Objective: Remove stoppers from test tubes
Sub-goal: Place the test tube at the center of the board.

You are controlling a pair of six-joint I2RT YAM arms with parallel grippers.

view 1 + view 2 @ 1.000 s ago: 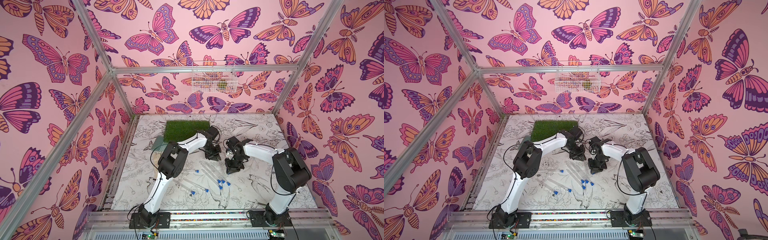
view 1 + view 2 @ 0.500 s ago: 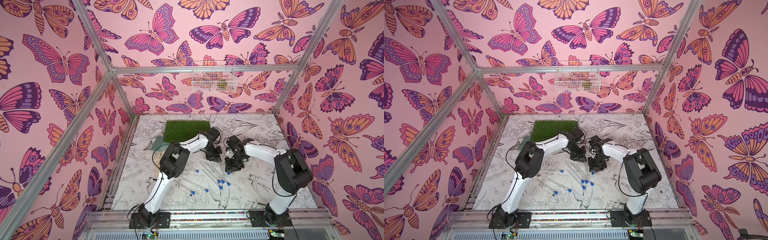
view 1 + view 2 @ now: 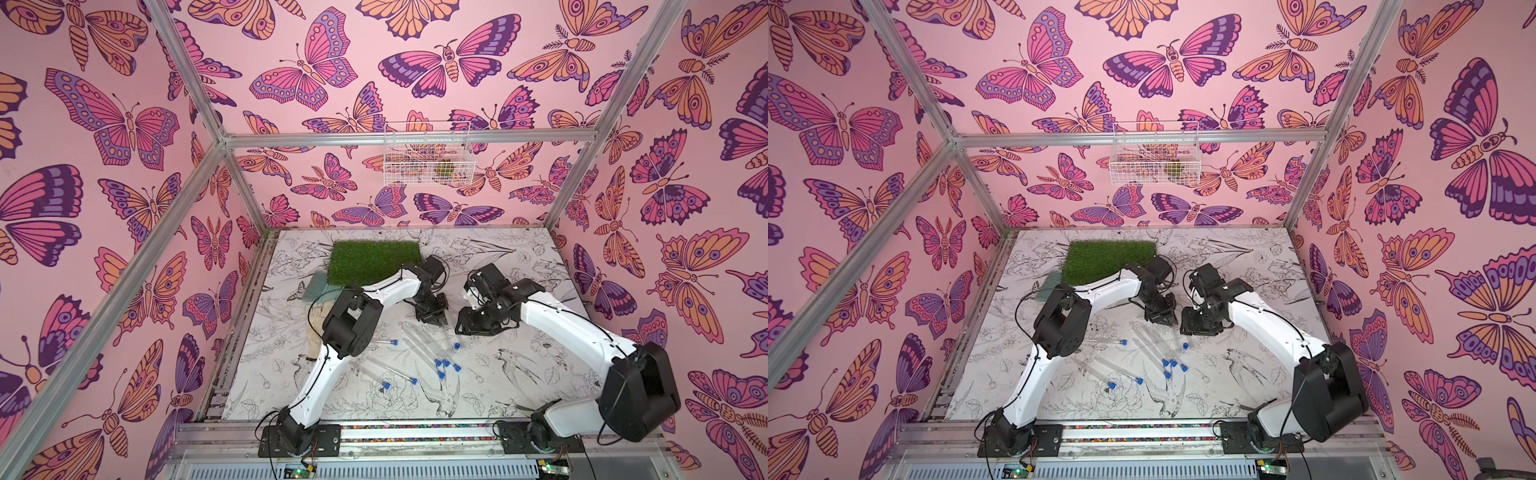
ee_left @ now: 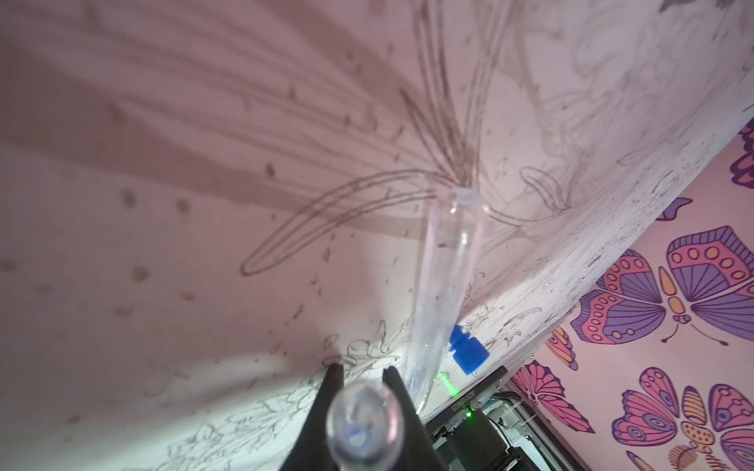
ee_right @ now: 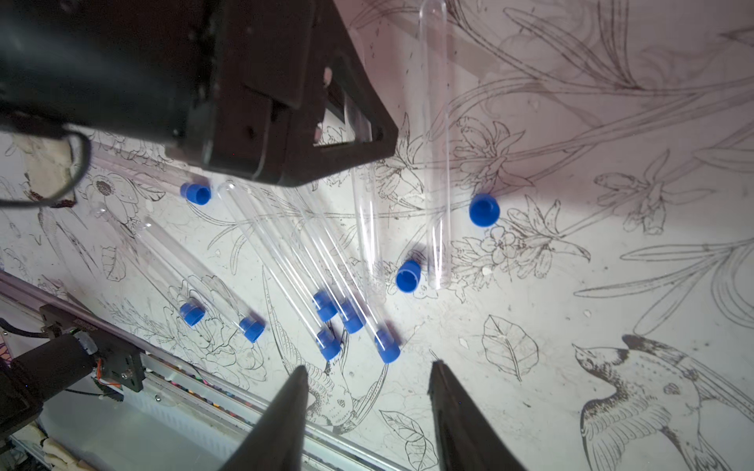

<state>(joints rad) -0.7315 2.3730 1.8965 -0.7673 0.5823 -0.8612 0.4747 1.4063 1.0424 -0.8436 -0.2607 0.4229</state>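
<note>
My left jaws stand narrow, pinching a clear test tube (image 4: pixel 363 424) whose rounded end I see between their tips. My right jaws stand apart with nothing between them. A loose blue stopper (image 5: pixel 484 210) lies on the table (image 5: pixel 551 367) ahead of their tips, and the capped tubes (image 5: pixel 281 272) lie fanned out ahead too, under the left jaws.
</note>
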